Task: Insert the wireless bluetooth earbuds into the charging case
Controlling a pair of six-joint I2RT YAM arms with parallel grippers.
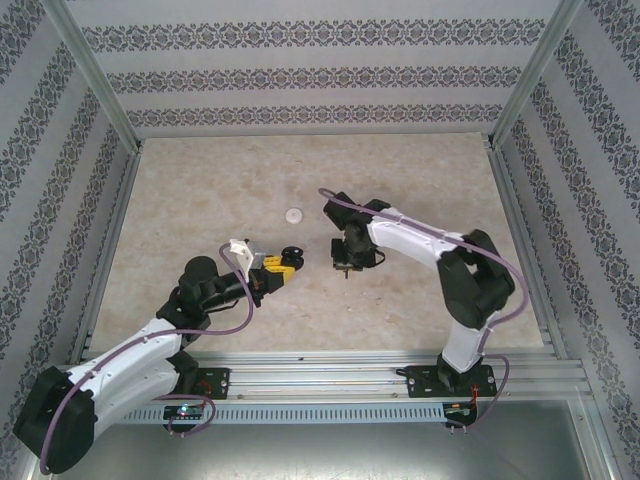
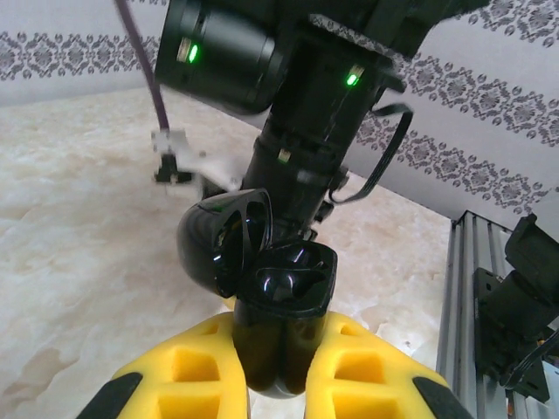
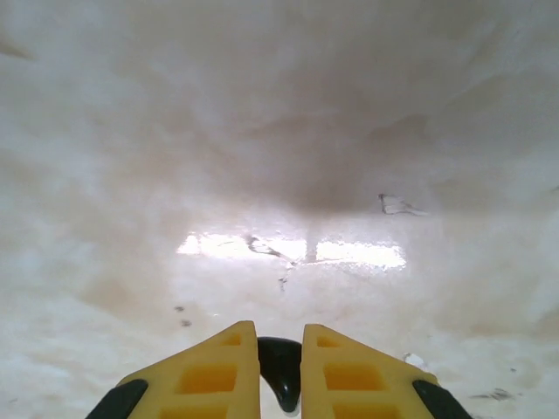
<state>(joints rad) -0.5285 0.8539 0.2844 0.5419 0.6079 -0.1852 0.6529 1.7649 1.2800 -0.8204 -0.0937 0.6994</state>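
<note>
- My right pincer (image 3: 279,336) pinches a small dark piece, probably a black earbud (image 3: 281,384).
- My left pincer (image 2: 281,332) clamps the open charging case (image 2: 284,284), near, to the left of that bud.

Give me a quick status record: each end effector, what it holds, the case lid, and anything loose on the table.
left end effector: shut on charging case
case lid: open
right end effector: shut on black earbud
loose on table: small white round item, beyond both end effectors
</note>
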